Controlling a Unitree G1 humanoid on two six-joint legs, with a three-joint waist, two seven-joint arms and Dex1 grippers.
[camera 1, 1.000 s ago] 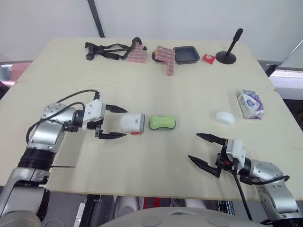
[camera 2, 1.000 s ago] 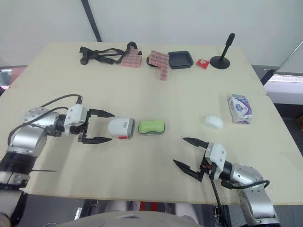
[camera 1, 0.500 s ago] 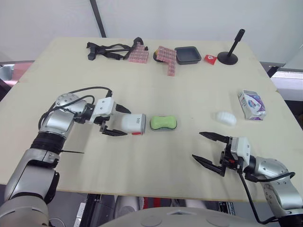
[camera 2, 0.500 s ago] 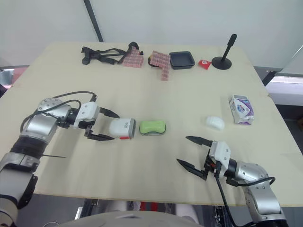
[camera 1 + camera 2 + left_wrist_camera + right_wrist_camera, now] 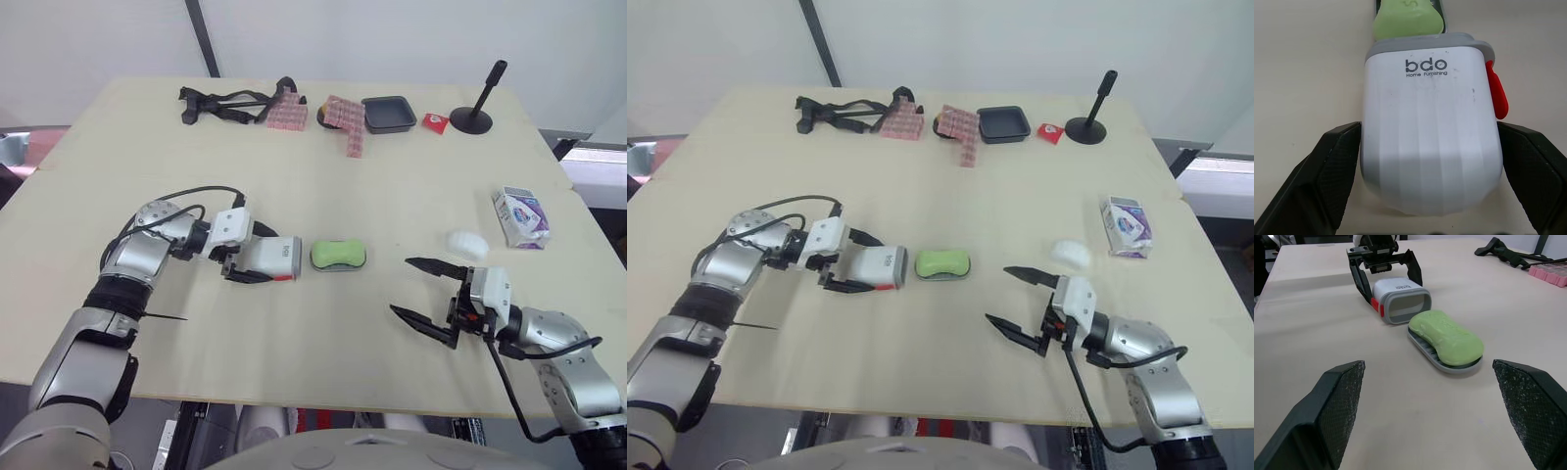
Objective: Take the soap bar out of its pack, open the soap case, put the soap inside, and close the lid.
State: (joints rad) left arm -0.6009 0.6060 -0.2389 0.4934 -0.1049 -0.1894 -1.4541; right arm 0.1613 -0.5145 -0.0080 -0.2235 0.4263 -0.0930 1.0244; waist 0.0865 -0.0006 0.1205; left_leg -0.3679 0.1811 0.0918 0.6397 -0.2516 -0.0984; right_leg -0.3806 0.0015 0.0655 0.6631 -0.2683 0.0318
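Note:
A white soap case cover with a grey rim and a red latch lies on its side at the table's middle left. Its open end faces a green soap bar resting on the grey case tray. My left gripper is open and straddles the cover, one black finger close along each side. My right gripper stands open near the front right, empty, pointing toward the soap. The white and purple soap pack lies at the right edge, with a small white lump beside it.
Along the far edge lie a black strap tool, pink checked pieces, a black tray, a small red item and a black stand. The green soap bar on its grey tray lies between the two grippers.
My left gripper slid right until its fingers came around the white cover. The right gripper shifted a little left and away from the front edge. The camera moved slightly.

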